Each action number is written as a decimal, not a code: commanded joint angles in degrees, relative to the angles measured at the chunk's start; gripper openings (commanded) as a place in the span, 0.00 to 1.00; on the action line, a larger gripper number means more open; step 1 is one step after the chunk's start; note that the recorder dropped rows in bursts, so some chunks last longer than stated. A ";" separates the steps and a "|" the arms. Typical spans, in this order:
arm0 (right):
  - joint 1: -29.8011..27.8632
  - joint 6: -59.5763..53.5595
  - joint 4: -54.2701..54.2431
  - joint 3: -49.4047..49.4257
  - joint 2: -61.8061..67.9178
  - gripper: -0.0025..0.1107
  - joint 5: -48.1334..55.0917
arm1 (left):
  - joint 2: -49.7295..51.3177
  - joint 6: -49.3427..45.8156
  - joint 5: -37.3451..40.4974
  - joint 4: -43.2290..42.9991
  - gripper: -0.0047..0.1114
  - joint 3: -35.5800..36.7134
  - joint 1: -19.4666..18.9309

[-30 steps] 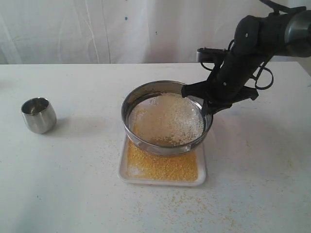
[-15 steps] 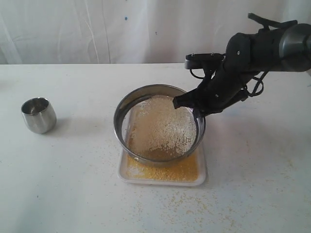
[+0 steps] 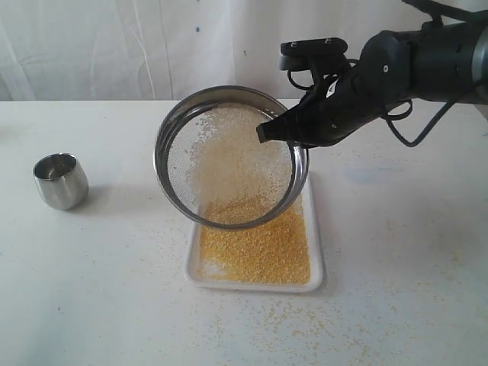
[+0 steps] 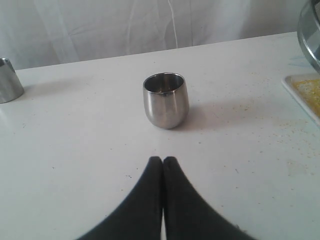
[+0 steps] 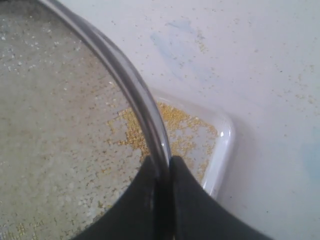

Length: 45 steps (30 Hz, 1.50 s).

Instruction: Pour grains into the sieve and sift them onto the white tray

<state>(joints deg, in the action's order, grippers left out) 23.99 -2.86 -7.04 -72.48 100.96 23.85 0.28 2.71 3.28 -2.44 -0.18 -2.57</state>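
- Steel, shiny: wide round shallow sieve with a fine mesh bottom (image 3: 229, 156), lifted off the white surface (image 3: 114, 305) and tipped steeply, its open side towards the near edge. Its low rim hangs over the far part of the tray.
- Black right gripper (image 3: 264, 134), clenched on the sieve's rim on the side towards the right edge of the surface. In the right wrist view one finger lies inside the steel band and one outside it.
- Pale beige coarser bits (image 3: 232, 149), spread thinly over the mesh. A small yellow drift is gathered at the low rim.
- Flat square white plastic tray with rounded corners and a low rim (image 3: 317, 263), lying flat on the surface between its middle and its near edge, below the sieve.
- Fine yellow-golden grains (image 3: 259, 252), a loose layer covering most of the tray floor.
- Stray yellow grains (image 3: 305, 320), scattered on the surface around the tray, thickest towards the near edge.
- Small rounded steel cup (image 3: 60, 181), upright, near the left edge of the surface, well apart from the tray.
- Black left gripper (image 4: 162, 161), fingers pressed together with nothing between them, above the bare surface, tips pointing at the cup and apart from it.
- Second steel vessel (image 4: 7, 80), partly cut off in the left wrist view, standing beyond the cup.
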 commanded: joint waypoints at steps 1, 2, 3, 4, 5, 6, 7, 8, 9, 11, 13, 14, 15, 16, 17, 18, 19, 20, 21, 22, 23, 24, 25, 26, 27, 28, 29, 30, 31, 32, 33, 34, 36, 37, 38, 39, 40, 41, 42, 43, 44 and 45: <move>0.02 0.14 0.68 0.00 -1.65 0.02 -3.55 | -0.28 -0.04 -0.29 0.47 0.04 0.18 -0.03; 0.02 0.14 1.15 0.00 -1.65 0.02 -3.77 | -0.28 -0.04 -0.29 0.47 0.04 0.18 -0.03; 0.02 0.14 1.81 0.00 -1.65 0.02 -3.90 | -0.28 -0.04 -0.29 0.47 0.04 0.18 -0.03; 0.02 0.14 2.55 0.00 -1.65 0.02 -3.90 | -0.28 -0.04 -0.29 0.47 0.04 0.18 -0.03; 0.02 0.14 3.37 0.00 -1.65 0.02 -3.90 | -0.28 -0.04 -0.29 0.47 0.04 0.18 -0.03; 0.02 0.14 4.53 0.00 -1.54 0.02 -3.90 | -0.28 -0.04 -0.29 0.47 0.04 0.18 -0.03; 0.02 0.14 5.66 0.00 -1.54 0.02 -3.90 | -0.28 -0.04 -0.29 0.47 0.04 0.18 -0.03; 0.02 0.14 6.67 0.00 -1.45 0.02 -4.45 | -0.28 -0.04 -0.29 0.47 0.04 0.18 -0.03; 0.02 0.25 7.37 0.00 -1.45 0.02 -5.38 | -0.28 -0.04 -0.29 0.47 0.04 0.18 -0.03; 0.02 0.25 8.46 0.00 -1.45 0.02 -8.33 | -0.28 -0.04 -0.29 0.47 0.04 0.18 -0.03; -0.08 0.25 8.35 -0.24 -1.45 0.02 -9.12 | -0.28 -0.04 -0.29 0.47 0.04 0.18 -0.03; -0.08 0.55 8.35 -0.35 -1.45 0.02 -7.95 | -0.28 -0.04 -0.29 0.47 0.04 0.18 -0.03; -0.08 1.34 8.35 -0.82 -1.45 0.02 -5.54 | -0.28 -0.04 -0.29 0.47 0.04 0.18 -0.03; -0.08 2.86 8.35 -1.61 -1.45 0.02 -0.32 | -0.28 -0.04 -0.29 0.47 0.04 0.18 -0.03; -0.08 3.60 8.35 -2.15 -1.45 0.02 3.37 | -0.28 -0.04 -0.29 0.47 0.04 0.18 -0.03; -0.08 3.60 8.35 -2.63 -1.45 0.02 7.50 | -0.28 -0.04 -0.29 0.47 0.04 0.18 -0.03; -0.40 3.60 8.35 -3.40 -1.45 0.02 10.87 | -0.28 -0.04 -0.29 0.47 0.04 0.18 -0.03; -0.77 3.72 8.07 -3.90 -1.45 0.02 13.32 | -0.28 -0.04 -0.29 0.47 0.04 0.18 -0.03; -1.35 4.15 8.07 -4.65 -1.19 0.02 15.19 | -0.28 -0.04 -0.29 0.47 0.04 0.18 -0.03; -2.10 4.57 7.78 -5.89 -0.84 0.02 16.81 | -0.28 -0.04 -0.29 0.47 0.04 0.18 -0.03; -2.88 4.67 7.04 -6.92 -0.38 0.02 18.13 | -0.28 -0.04 -0.29 0.47 0.04 0.18 -0.03; -3.91 4.67 6.25 -8.40 0.56 0.02 19.74 | -0.28 -0.04 -0.29 0.47 0.04 0.18 -0.03; -4.90 4.67 5.09 -10.14 1.83 0.02 21.34 | -0.28 -0.04 -0.29 0.47 0.04 0.18 -0.03; -5.91 4.67 4.16 -11.77 3.03 0.02 22.72 | -0.28 -0.04 -0.29 0.47 0.04 0.18 -0.03; -6.86 4.67 2.80 -14.00 4.88 0.02 24.25 | -0.28 -0.04 -0.29 0.47 0.04 0.18 -0.03; -7.73 4.56 1.22 -16.45 6.88 0.02 25.68 | -0.28 -0.04 -0.29 0.47 0.04 0.18 -0.03; -8.38 4.56 -0.38 -18.42 8.51 0.02 27.48 | -0.28 -0.04 -0.29 0.47 0.04 0.18 -0.03; -9.07 4.56 -2.34 -20.62 10.72 0.02 30.36 | -0.28 -0.04 -0.29 0.47 0.04 0.18 -0.03; -9.35 4.40 -4.23 -22.31 12.17 0.02 34.65 | -0.28 -0.04 -0.29 0.47 0.04 0.18 -0.03; -9.35 3.24 -5.17 -23.08 12.93 0.02 38.34 | -0.28 -0.04 -0.29 0.47 0.04 0.18 -0.03; -9.35 1.43 -5.46 -23.18 13.49 0.02 42.23 | -0.28 -0.04 -0.29 0.47 0.04 0.18 -0.03; -9.08 -0.01 -5.35 -22.50 13.60 0.02 44.16 | -0.28 -0.04 -0.29 0.47 0.04 0.18 -0.03; -8.70 -0.32 -4.99 -21.34 13.73 0.02 41.00 | -0.28 -0.04 -0.29 0.47 0.04 0.18 -0.03; -8.70 -0.22 -4.82 -21.33 14.07 0.02 35.99 | -0.28 -0.04 -0.29 0.47 0.04 0.18 -0.03; -8.70 0.26 -4.69 -21.61 14.51 0.02 30.97 | -0.28 -0.04 -0.29 0.47 0.04 0.18 -0.03; -8.98 0.29 -5.30 -21.87 14.83 0.02 26.89 | -0.28 -0.04 -0.29 0.47 0.04 0.18 -0.03; -8.99 0.54 -6.50 -22.28 15.30 0.02 25.60 | -0.28 -0.04 -0.29 0.47 0.04 0.18 -0.03; -8.99 0.64 -8.60 -22.31 15.57 0.02 27.05 | -0.28 -0.04 -0.29 0.47 0.04 0.18 -0.03; -8.99 0.64 -10.48 -22.11 15.61 0.02 30.04 | -0.28 -0.04 -0.29 0.47 0.04 0.18 -0.03; -8.99 0.09 -12.49 -21.71 15.71 0.02 35.29 | -0.28 -0.04 -0.29 0.47 0.04 0.18 -0.03; -8.44 -1.72 -13.66 -20.96 15.71 0.02 38.89 | -0.28 -0.04 -0.29 0.47 0.04 0.18 -0.03; -7.88 -4.03 -13.95 -20.35 15.71 0.02 39.41 | -0.28 -0.04 -0.29 0.47 0.04 0.18 -0.03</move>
<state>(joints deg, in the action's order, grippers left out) 15.19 -2.90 -16.88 -94.13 117.02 56.16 0.28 2.71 3.28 -2.44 -0.18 -2.57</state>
